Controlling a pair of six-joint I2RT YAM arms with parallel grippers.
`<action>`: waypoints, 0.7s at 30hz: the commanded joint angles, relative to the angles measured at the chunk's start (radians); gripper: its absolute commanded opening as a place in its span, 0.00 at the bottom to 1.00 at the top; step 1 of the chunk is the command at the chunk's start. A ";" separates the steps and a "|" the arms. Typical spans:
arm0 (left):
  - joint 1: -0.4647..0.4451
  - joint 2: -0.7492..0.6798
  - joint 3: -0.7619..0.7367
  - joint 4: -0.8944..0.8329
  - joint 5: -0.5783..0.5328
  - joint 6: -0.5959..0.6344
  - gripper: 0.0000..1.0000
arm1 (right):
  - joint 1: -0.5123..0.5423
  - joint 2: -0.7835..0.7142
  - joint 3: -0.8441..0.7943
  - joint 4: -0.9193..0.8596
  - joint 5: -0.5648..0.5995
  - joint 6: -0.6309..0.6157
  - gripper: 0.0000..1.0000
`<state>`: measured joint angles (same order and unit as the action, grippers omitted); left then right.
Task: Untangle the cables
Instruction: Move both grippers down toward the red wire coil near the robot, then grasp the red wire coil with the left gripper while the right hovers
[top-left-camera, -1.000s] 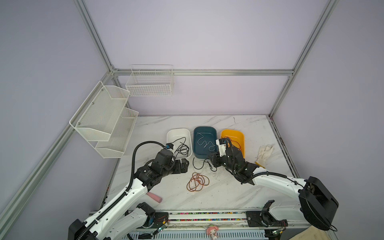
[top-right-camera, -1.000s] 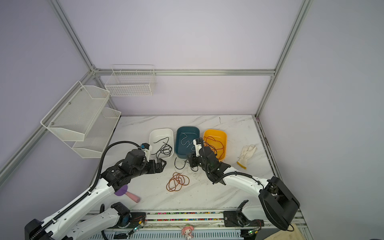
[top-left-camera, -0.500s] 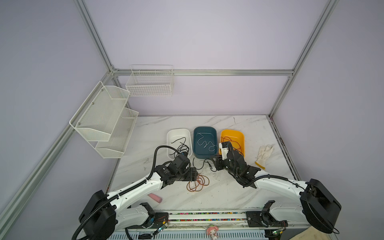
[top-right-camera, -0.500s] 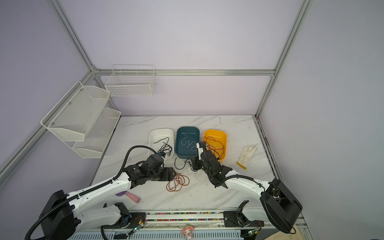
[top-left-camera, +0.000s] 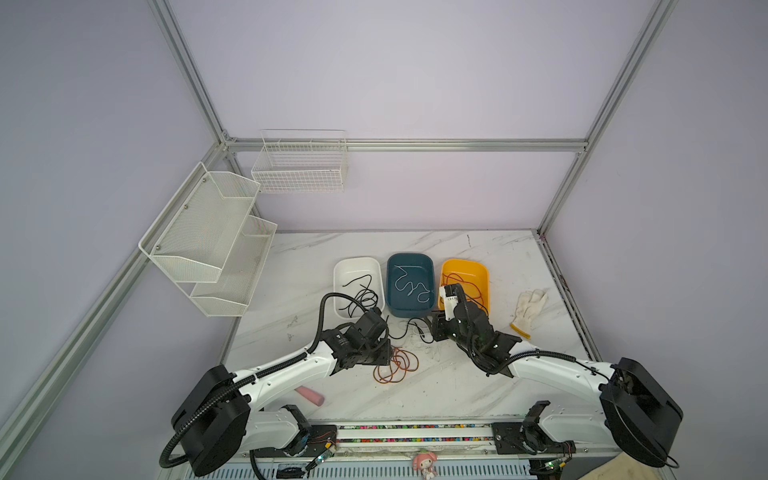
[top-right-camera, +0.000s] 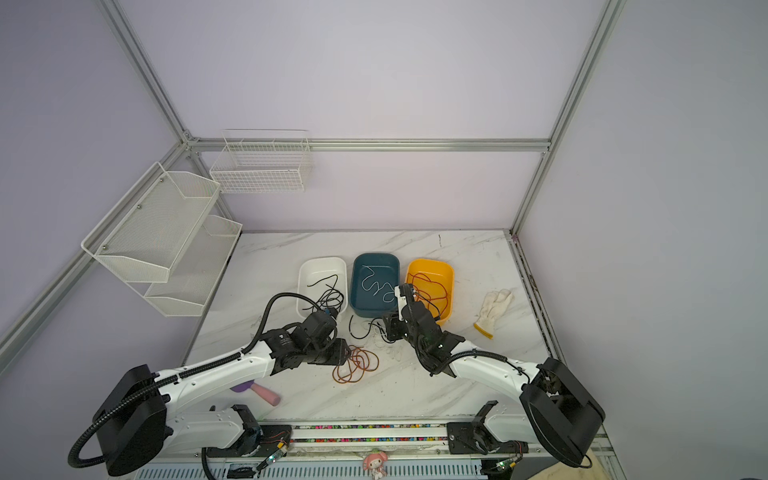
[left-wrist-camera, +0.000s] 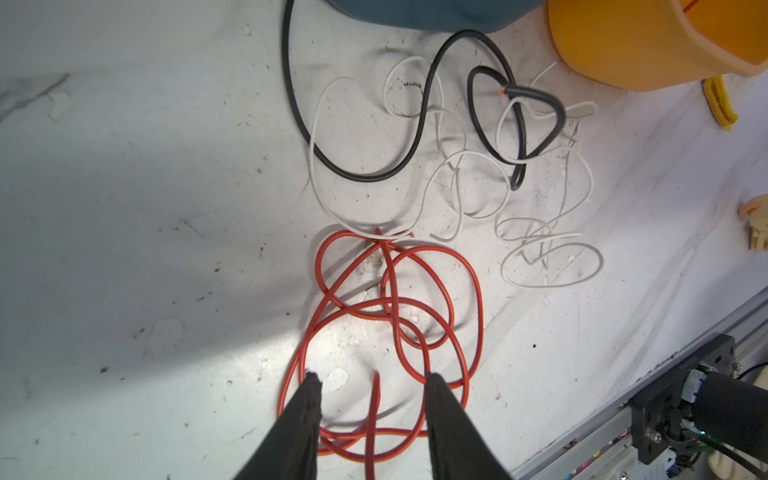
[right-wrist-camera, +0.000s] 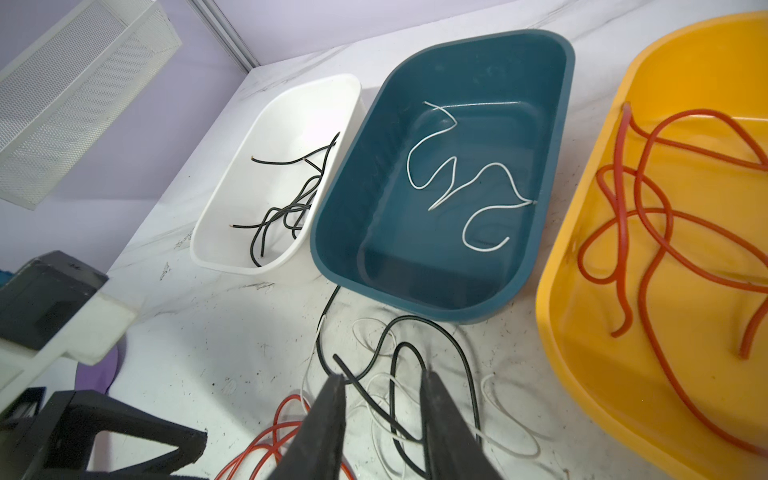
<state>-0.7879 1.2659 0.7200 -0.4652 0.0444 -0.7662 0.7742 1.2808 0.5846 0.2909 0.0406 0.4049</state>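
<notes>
My left gripper (left-wrist-camera: 372, 376) straddles a red cable (left-wrist-camera: 374, 415), jaws apart, gripping nothing. The right gripper (right-wrist-camera: 383, 375) is likewise parted over a black cable (right-wrist-camera: 415, 318) (bare table (left-wrist-camera: 145, 208) beside).

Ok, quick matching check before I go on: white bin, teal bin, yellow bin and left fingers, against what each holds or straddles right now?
1 white bin
2 teal bin
3 yellow bin
4 left fingers

A red cables inside
B open around a strand of the loose red coil
C black cables inside
D one white cable inside

Pairs: 1-C, 2-D, 3-A, 4-B
</notes>
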 joint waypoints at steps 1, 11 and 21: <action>-0.005 -0.001 -0.017 0.025 -0.011 0.013 0.36 | 0.004 -0.020 -0.010 -0.012 0.016 -0.013 0.34; -0.005 0.005 -0.010 0.025 -0.007 0.027 0.14 | 0.003 -0.020 -0.015 -0.017 0.010 -0.005 0.36; -0.005 -0.061 0.034 -0.029 -0.030 0.048 0.00 | 0.003 -0.029 -0.006 -0.045 0.040 0.008 0.52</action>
<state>-0.7879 1.2457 0.7216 -0.4835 0.0303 -0.7395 0.7742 1.2804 0.5842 0.2718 0.0578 0.4107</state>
